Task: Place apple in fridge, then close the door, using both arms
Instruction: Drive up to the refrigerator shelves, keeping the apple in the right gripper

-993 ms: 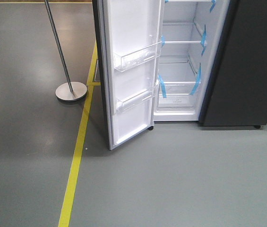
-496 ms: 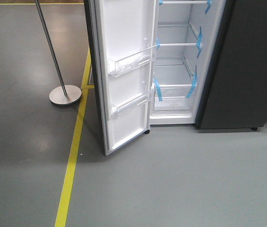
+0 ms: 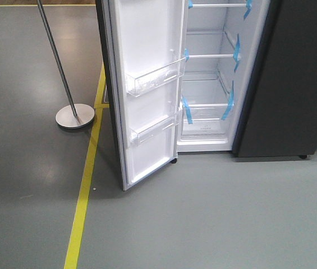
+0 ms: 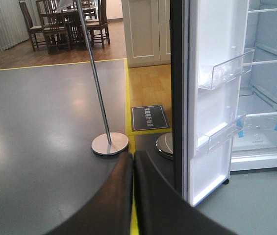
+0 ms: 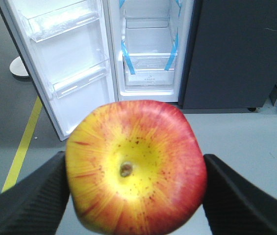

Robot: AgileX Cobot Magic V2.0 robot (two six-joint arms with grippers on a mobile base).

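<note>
While door stands open, apple clamped in right gripper

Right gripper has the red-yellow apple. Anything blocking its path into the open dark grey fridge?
Nothing visible. The red-and-yellow apple sits in the right gripper; only bare grey floor lies between it and the open white compartment of the dark grey fridge. The white-lined door with clear bins is swung left, off the path.

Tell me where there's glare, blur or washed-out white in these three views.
Front view: pale light patches glare on the grey floor. Left wrist view: the shut left gripper is a soft dark blur up close. Right wrist view: the apple is sharp, the door has a white inner face nearly washed out.
</note>
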